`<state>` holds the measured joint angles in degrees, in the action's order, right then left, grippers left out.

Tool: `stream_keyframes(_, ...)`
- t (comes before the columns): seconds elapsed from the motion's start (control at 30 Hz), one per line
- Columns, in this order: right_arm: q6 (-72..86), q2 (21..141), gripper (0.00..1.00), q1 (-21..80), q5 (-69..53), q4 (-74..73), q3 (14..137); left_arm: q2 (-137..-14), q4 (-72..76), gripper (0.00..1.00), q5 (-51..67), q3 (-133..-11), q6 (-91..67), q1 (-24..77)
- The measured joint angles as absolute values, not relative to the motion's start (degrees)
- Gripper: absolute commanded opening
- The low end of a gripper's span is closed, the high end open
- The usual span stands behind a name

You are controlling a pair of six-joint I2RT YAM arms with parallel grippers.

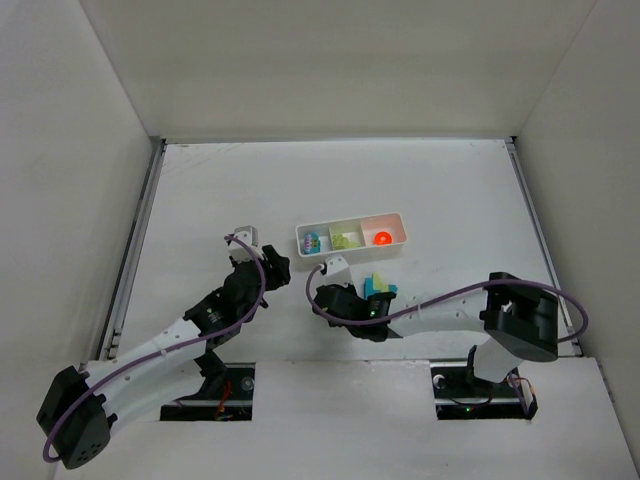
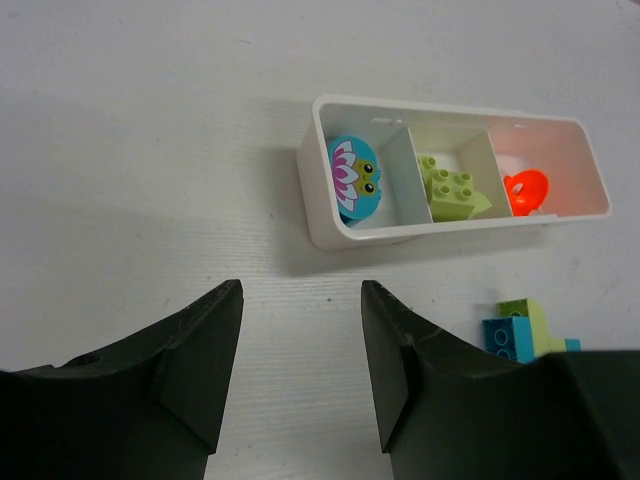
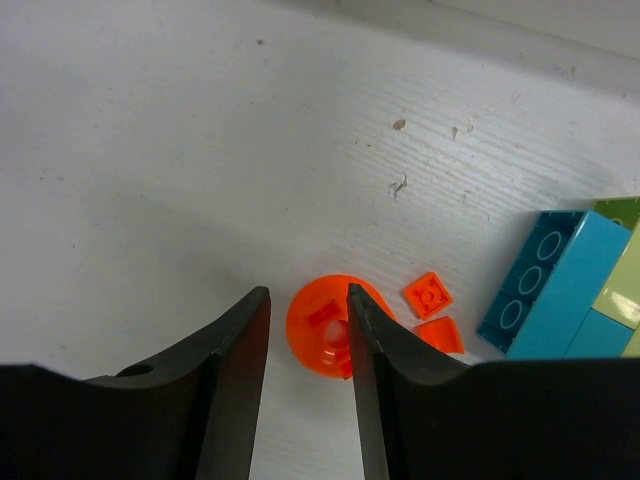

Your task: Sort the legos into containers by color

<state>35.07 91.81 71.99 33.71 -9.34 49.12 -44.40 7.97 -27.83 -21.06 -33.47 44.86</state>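
The white tray (image 1: 352, 224) lies mid-table with a teal round piece (image 2: 354, 178) in its left compartment, a yellow-green brick (image 2: 455, 190) in the middle one and an orange piece (image 2: 527, 190) in the right one. My right gripper (image 3: 307, 290) is open and low over the table, its fingertips straddling the left part of an orange round piece (image 3: 320, 330); the right finger covers the rest of that piece. A small orange plate (image 3: 427, 295) and another orange bit (image 3: 440, 335) lie beside it. My left gripper (image 2: 300, 285) is open and empty, in front of the tray's left end.
A loose teal brick (image 3: 550, 285) and a yellow-green brick (image 3: 622, 285) lie joined to the right of the orange pieces; they also show in the top view (image 1: 378, 287) in front of the tray. White walls enclose the table.
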Motion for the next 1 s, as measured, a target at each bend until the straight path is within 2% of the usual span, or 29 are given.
stream_keyframes(0.4, 35.64, 93.06, 0.38, 72.10, 33.19, -10.74, 49.12, -44.38, 7.84, 0.48, -27.64, -21.06, -33.47, 44.86)
stream_keyframes(0.6, 35.68, 94.11, 0.28, 72.10, 33.12, -10.85, 49.15, -44.38, 7.84, 0.48, -27.59, -21.06, -33.47, 44.56)
stream_keyframes(0.77, 35.81, 93.97, 0.25, 72.10, 33.12, -10.79, 49.15, -44.38, 7.84, 0.48, -27.59, -21.06, -33.47, 44.49)
stream_keyframes(1.0, 34.68, 87.99, 0.25, 70.26, 32.69, -11.00, 49.15, -44.38, 7.81, 0.48, -27.42, -21.06, -33.41, 44.49)
